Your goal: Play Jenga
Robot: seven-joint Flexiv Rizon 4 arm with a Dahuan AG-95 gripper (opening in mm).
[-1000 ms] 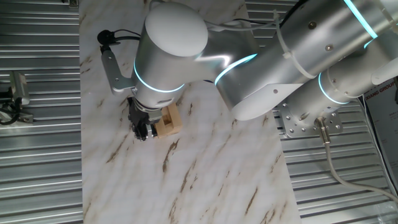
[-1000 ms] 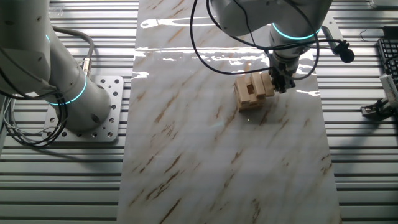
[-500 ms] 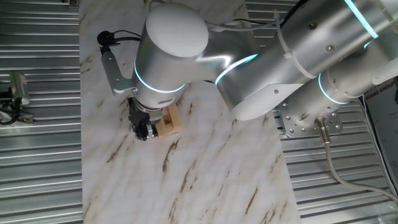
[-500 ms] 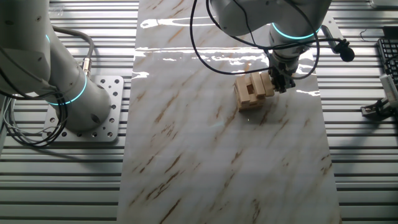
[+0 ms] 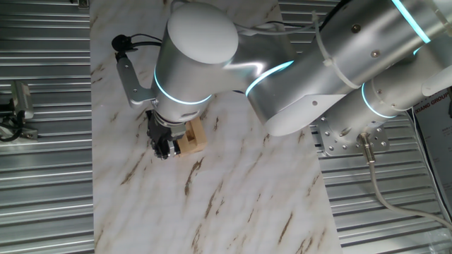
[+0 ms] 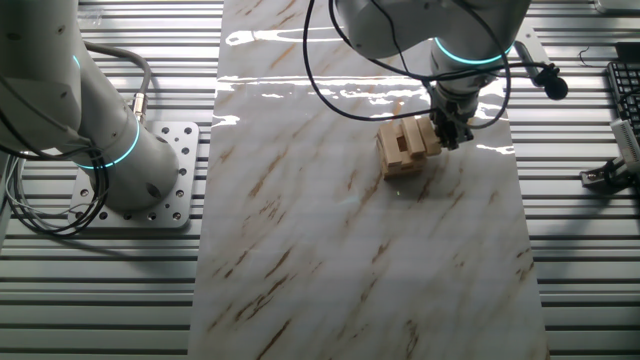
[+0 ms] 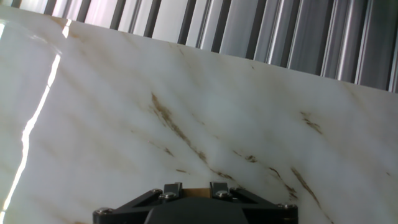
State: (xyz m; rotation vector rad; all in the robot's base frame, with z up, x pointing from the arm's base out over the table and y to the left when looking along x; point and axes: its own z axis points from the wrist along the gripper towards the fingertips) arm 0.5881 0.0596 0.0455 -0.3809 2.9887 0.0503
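- On the marble table (image 6: 330, 250), the Jenga (image 6: 403, 148) stack sits touching the gripper (image 6: 447, 128), at its 9 o'clock.
- The gripper is nearly closed (its fingers are in view).

- The arm (image 5: 212, 63) holds still in one fixed view.
- The gripper (image 6: 447, 132) stays still in the other fixed view, beside the Jenga (image 6: 405, 147).

light: bright, even | glare: streaks on marble table (image 6: 300, 45) far edge | focus: sharp, shadows faint
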